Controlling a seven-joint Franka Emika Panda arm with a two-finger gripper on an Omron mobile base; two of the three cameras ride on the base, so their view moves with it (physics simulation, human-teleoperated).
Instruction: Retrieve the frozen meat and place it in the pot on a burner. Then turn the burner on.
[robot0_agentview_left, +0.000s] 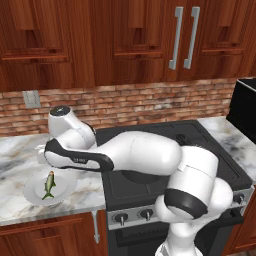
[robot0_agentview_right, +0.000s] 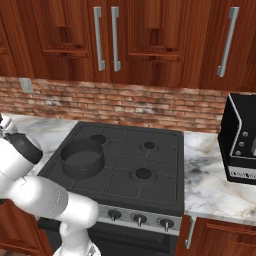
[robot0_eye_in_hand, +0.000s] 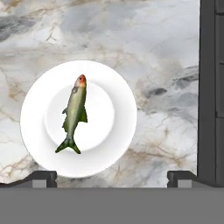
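While apart, fish (robot0_eye_in_hand: 75, 114) below claw (robot0_eye_in_hand: 111, 177).

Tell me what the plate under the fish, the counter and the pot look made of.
Plate: glossy white, likely ceramic, smooth and unpatterned. Counter: polished marble or imitation, grey and brown veins on white. Pot: dark grey matte metal by its look, thin straight wall.

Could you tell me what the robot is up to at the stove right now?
The arm is stretched out over the marble counter left of the stove, its hand open above the frozen meat, which lies on a white plate. Nothing is gripped yet. The pot sits empty on a front burner.
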